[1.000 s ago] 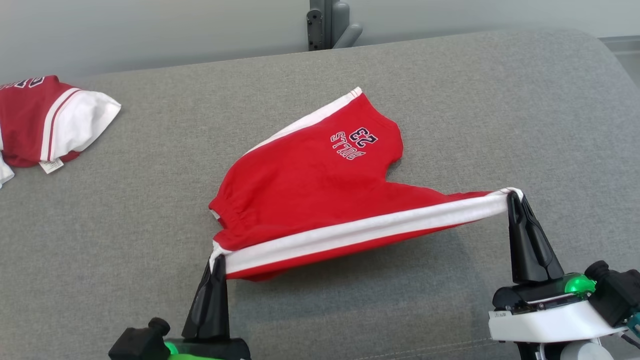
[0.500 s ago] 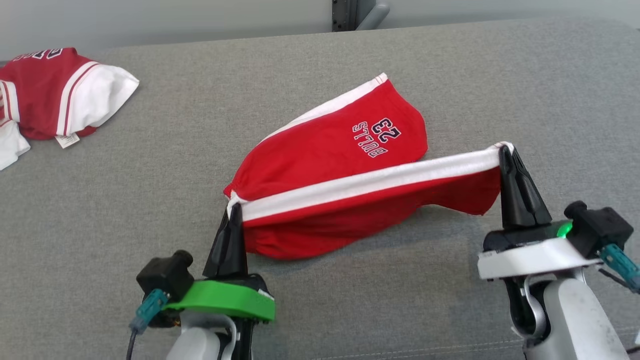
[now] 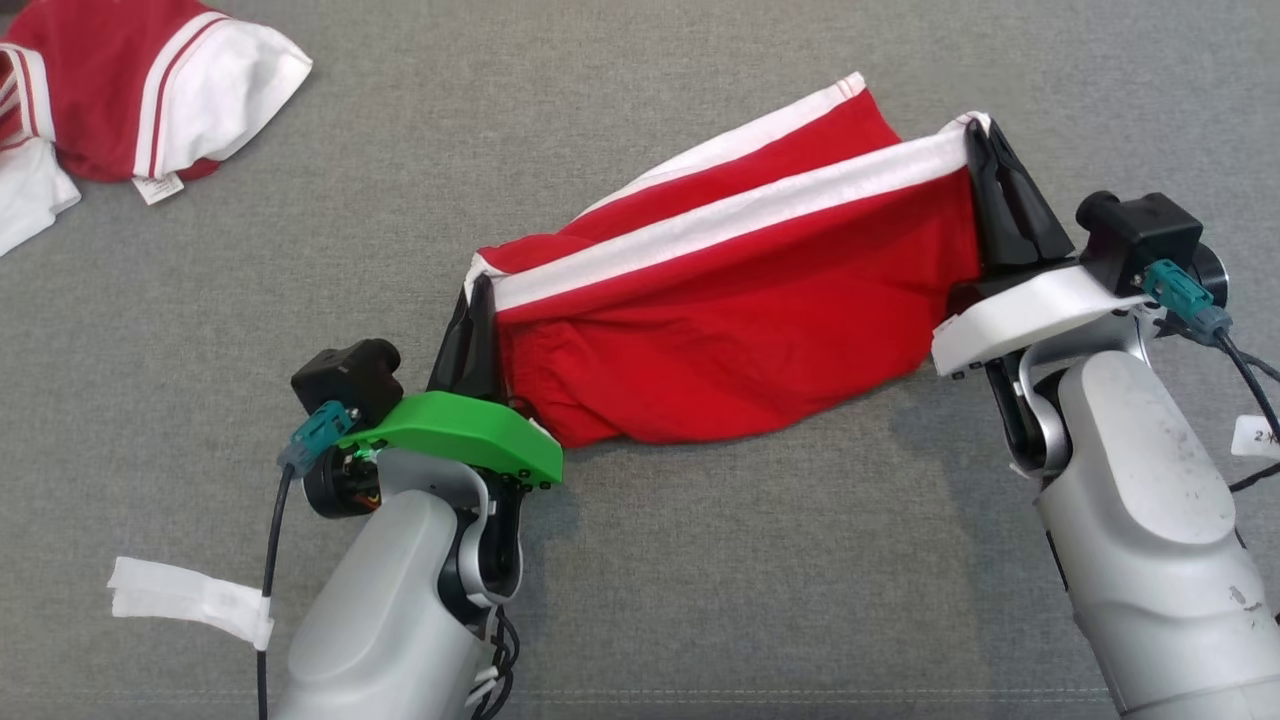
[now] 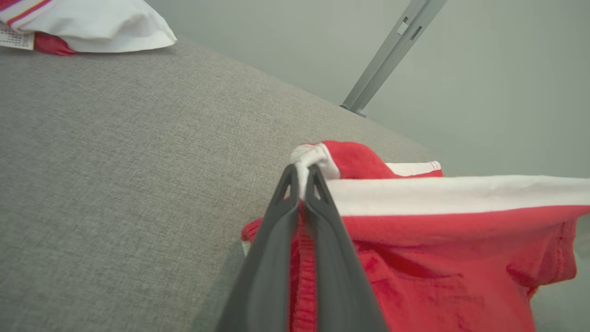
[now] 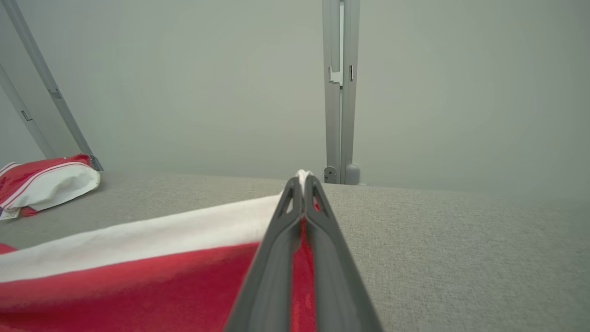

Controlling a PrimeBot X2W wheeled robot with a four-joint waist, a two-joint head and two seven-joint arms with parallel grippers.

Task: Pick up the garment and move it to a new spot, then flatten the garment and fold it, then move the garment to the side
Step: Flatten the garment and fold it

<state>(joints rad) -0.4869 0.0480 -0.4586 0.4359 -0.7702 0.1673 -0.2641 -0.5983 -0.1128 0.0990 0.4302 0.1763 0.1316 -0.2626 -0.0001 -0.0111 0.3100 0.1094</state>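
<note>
The garment [image 3: 740, 310] is a pair of red shorts with white side stripes, lifted and stretched between both grippers over the grey cushion [image 3: 700, 580]. My left gripper [image 3: 478, 285] is shut on its waistband corner, seen as white cloth pinched at the tips [image 4: 302, 177]. My right gripper [image 3: 975, 130] is shut on the leg-hem corner of the same white stripe [image 5: 302, 182]. The near half hangs down from the stripe and covers most of the far half, whose white-striped edge [image 3: 800, 120] shows behind.
A second red and white garment [image 3: 130, 90] lies bunched at the far left of the cushion. A white tape strip [image 3: 190, 600] hangs off the left arm's cable. A grey metal post [image 5: 340, 92] rises behind the cushion's far edge.
Both grippers have carried the striped near edge away from me and over the far half, hiding the printed number. The camera has tilted down, so the whole scene shifted.
</note>
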